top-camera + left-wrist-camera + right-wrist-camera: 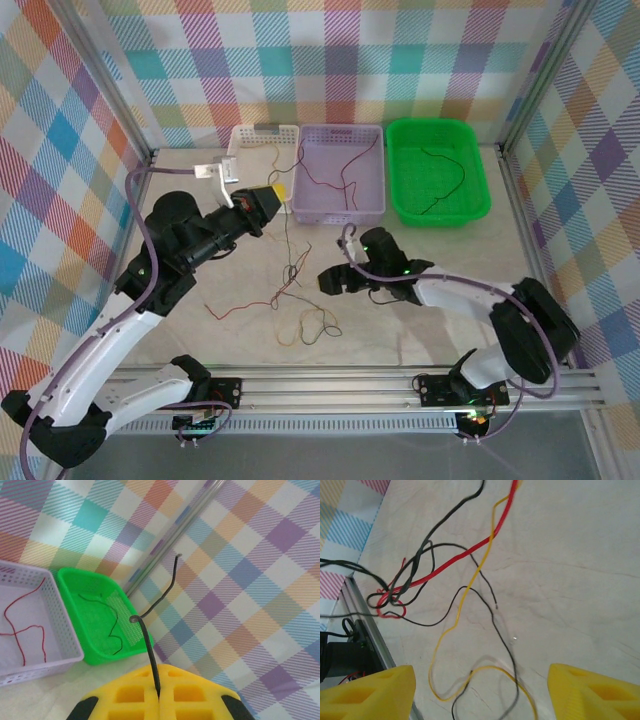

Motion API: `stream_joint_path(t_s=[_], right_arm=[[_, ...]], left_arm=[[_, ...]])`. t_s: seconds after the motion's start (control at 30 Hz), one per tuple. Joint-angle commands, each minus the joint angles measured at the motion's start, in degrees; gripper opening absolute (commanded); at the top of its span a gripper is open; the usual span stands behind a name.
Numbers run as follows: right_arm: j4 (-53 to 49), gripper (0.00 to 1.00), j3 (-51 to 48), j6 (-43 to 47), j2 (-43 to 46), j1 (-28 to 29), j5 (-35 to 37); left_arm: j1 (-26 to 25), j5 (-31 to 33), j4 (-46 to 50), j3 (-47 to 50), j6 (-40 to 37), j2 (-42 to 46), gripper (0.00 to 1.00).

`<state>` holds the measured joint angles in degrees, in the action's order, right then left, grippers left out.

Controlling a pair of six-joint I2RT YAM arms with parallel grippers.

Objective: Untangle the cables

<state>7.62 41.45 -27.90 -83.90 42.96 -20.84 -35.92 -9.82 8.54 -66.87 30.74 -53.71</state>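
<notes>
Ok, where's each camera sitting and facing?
Top external: above and behind the bases, looking down at the table; both arms show.
Left wrist: faces the green plastic basket and checked wall past the shut left gripper pinching a thin black cable.
Right wrist: looks down past the open right gripper at tangled red, yellow, black cables.
Shared: top and left wrist both show that basket.

Glossy green plastic basket (410,190), lilac plastic basket (340,216), matt beige table (400,338), brushed metal rail (330,381), smooth-coated cables (465,556).
</notes>
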Motion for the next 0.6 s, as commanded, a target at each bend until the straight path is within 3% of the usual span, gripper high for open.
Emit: stream_joint_path(t_s=[0.0,0.47,0.57], right_arm=[[14.1,0.70,-0.1,-3.1,-3.9,3.0,-1.0],[25.4,0.61,1.7,-9.0,-13.3,4.8,5.2],[25.3,0.55,3.6,-8.9,-14.7,5.9,5.5]], left_arm=[[-0.8,0.4,-3.0,0.7,1.2,1.4,0.00],[-0.9,1.3,-4.7,2.3,2.4,3.1,0.00],[-1.0,1.5,-4.9,2.6,2.5,3.2,0.00]])
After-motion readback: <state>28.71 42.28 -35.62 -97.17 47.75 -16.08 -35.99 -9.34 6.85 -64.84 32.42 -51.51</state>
